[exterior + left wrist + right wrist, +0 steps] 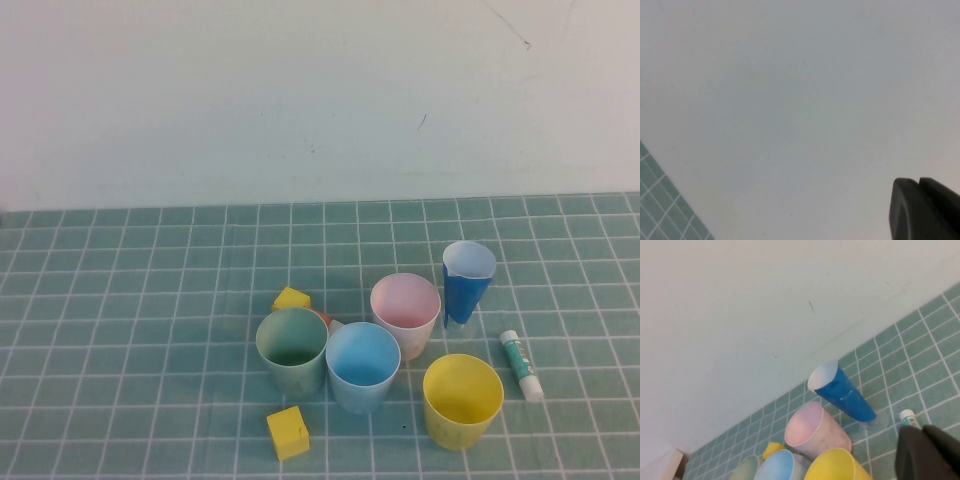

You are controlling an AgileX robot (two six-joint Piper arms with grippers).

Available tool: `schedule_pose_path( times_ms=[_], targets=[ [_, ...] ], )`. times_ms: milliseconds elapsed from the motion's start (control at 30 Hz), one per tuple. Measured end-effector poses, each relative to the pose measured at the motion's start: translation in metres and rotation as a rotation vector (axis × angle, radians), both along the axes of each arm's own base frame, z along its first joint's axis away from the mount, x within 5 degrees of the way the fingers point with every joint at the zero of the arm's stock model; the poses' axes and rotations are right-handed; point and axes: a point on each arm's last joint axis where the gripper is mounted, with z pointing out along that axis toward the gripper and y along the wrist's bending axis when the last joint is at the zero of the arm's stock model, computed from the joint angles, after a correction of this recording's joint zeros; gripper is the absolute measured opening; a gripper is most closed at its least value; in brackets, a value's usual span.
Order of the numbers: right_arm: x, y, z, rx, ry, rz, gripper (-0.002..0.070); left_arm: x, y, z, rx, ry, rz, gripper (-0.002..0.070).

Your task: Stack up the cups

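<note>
Four small cups stand upright and apart near the table's front middle: green, light blue, pink and yellow. None is inside another. Neither gripper shows in the high view. My right gripper hovers shut and empty above the table right of the yellow cup; its view also shows the pink cup, the light blue cup and the green cup. My left gripper is shut and empty, facing the white wall, with no cup in its view.
A taller dark blue cup stands right of the pink cup. A green-and-white glue stick lies right of the yellow cup. One yellow block lies in front of the green cup, another behind it. The white wall is at the back.
</note>
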Motion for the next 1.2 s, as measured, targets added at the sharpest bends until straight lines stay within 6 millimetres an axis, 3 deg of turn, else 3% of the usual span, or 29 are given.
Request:
schedule_pose_path(
  times_ms=[300, 400, 500, 667, 833, 967, 1067, 1200],
  targets=[
    [0.000, 0.000, -0.001, -0.088, -0.013, 0.011, -0.0003, 0.000, -0.001, -0.001, 0.030, 0.020, -0.004, -0.0003],
    [0.000, 0.000, -0.001, -0.146, -0.027, 0.019, -0.0003, 0.001, -0.008, -0.004, 0.130, 0.153, -0.070, -0.0003],
    [0.000, 0.000, -0.001, -0.165, -0.031, 0.022, -0.0003, 0.000, -0.014, 0.011, 0.333, 0.348, -0.132, -0.0003],
    [0.000, 0.000, -0.001, -0.173, -0.033, 0.023, -0.0003, 0.007, -0.016, 0.063, 0.699, 0.541, -0.210, -0.0003],
    [-0.001, 0.001, -0.003, -0.178, -0.011, 0.045, -0.0003, 0.039, -0.017, 0.107, 0.941, 0.690, -0.336, -0.0003],
    [-0.003, 0.004, -0.007, -0.181, 0.030, 0.083, -0.0003, 0.072, -0.019, 0.128, 1.055, 0.771, -0.451, -0.0003],
    [-0.003, 0.005, -0.008, -0.182, 0.041, 0.094, -0.0003, 0.099, -0.029, 0.135, 1.104, 0.798, -0.561, -0.0003],
    [-0.003, 0.005, -0.009, -0.183, 0.049, 0.101, -0.0003, 0.133, -0.058, 0.128, 1.197, 0.830, -0.749, -0.0003]
  ],
)
